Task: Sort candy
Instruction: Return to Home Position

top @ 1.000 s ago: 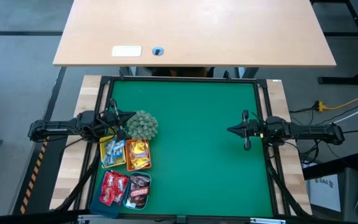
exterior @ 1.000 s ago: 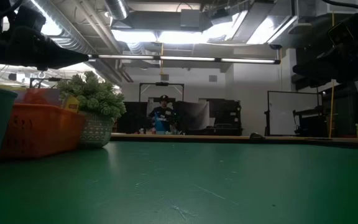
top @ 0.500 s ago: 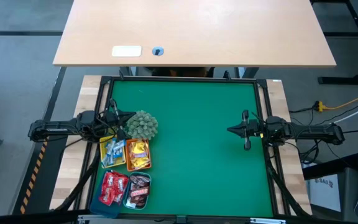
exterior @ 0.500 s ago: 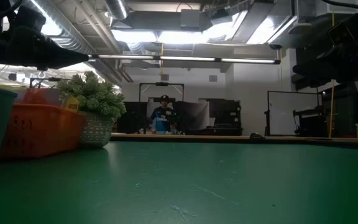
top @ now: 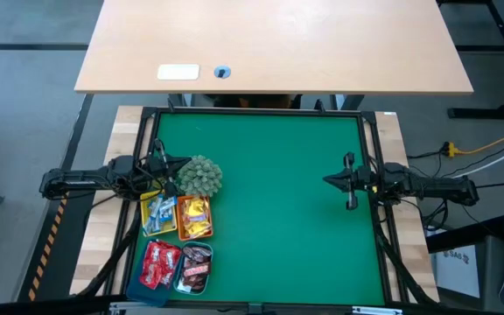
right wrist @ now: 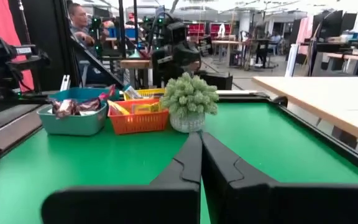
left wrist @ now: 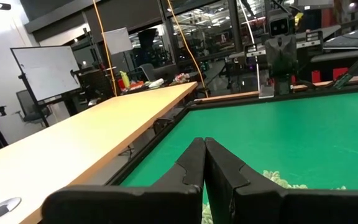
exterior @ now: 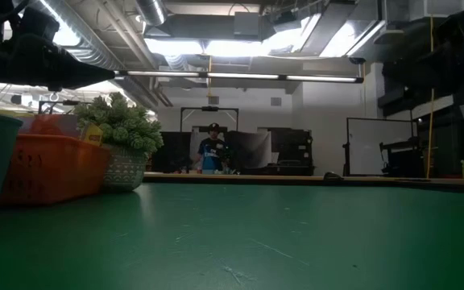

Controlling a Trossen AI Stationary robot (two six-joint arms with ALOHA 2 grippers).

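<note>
Candy (top: 160, 261) lies sorted in four small trays (right wrist: 73, 124) at the green mat's (top: 269, 201) left side, beside the left gripper (top: 184, 163); right gripper (top: 326, 181) hovers well apart; both pairs of fingers pressed together.

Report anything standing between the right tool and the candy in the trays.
Nothing visible: only bare green mat lies between the right tool and the candy. The plant ball stands beside the orange tray, off that line.
</note>
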